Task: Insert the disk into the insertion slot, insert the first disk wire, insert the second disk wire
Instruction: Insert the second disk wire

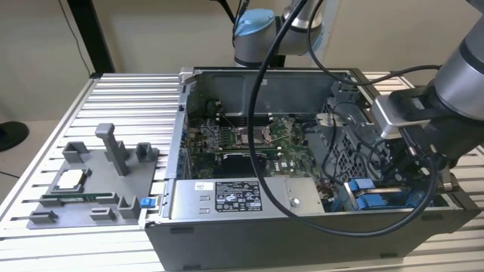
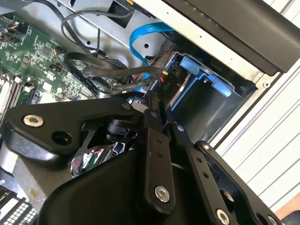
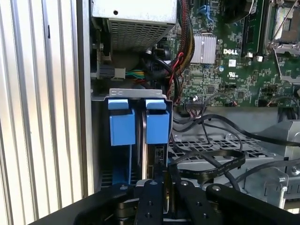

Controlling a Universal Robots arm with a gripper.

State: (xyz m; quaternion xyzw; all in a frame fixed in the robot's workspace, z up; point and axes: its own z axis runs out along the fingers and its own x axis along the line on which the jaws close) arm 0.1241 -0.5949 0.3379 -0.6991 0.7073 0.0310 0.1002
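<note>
where disk (image 3: 151, 154) sits in insertion slot (image 3: 140, 96) — gripper (image 3: 164, 185) narrow, fingers nearly together, pinching something thin, cannot tell what.

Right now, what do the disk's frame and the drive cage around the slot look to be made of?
The disk's frame looks like moulded plastic: bright blue, matte, with soft rounded tabs. The drive cage looks like bare sheet metal: dull grey, punched with rows of holes, edges folded. The gripper sits by the disk's end.
</note>
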